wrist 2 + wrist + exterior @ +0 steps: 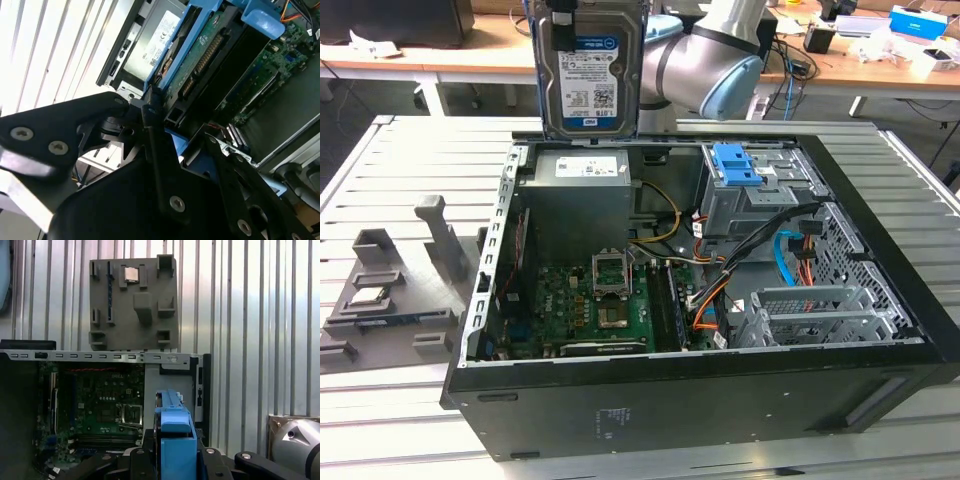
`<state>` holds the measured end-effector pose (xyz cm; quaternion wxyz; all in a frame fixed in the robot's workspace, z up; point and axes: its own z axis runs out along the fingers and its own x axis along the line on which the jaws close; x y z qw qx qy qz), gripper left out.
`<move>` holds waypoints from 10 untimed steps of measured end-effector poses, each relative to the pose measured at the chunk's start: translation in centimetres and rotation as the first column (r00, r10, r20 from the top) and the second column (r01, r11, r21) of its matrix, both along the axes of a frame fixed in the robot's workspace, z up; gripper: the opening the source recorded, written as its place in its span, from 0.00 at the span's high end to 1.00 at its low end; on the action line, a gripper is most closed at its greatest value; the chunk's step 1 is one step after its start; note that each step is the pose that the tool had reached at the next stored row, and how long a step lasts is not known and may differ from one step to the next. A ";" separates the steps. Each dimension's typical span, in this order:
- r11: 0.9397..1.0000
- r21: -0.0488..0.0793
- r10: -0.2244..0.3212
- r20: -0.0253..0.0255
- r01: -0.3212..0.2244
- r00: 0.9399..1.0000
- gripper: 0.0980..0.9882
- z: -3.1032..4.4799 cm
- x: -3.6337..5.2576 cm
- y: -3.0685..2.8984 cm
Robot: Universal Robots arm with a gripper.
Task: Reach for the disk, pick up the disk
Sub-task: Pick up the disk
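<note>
Exterior view shows jaws pinching the disk [590,72] upright above the computer case [700,405].

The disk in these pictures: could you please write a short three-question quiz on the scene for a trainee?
1. True or false: the disk lies flat inside the computer case.
2. The claw is: A) open and empty; B) shut on the disk; C) shut on the computer case.
3. Fill in: on the grey fixture at the exterior view's left sits a small square silver ____.
Key: 1 false, it is held upright above the case; 2 B; 3 chip.
</note>
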<state>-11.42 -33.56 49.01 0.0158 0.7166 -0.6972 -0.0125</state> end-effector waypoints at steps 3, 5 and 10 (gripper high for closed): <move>1.000 0.000 0.000 0.000 0.000 1.000 0.70 0.00 1.78 0.00; 1.000 0.000 0.000 0.000 0.000 1.000 0.70 0.00 2.75 0.00; 1.000 0.000 0.000 0.000 0.000 1.000 0.70 0.00 5.78 0.00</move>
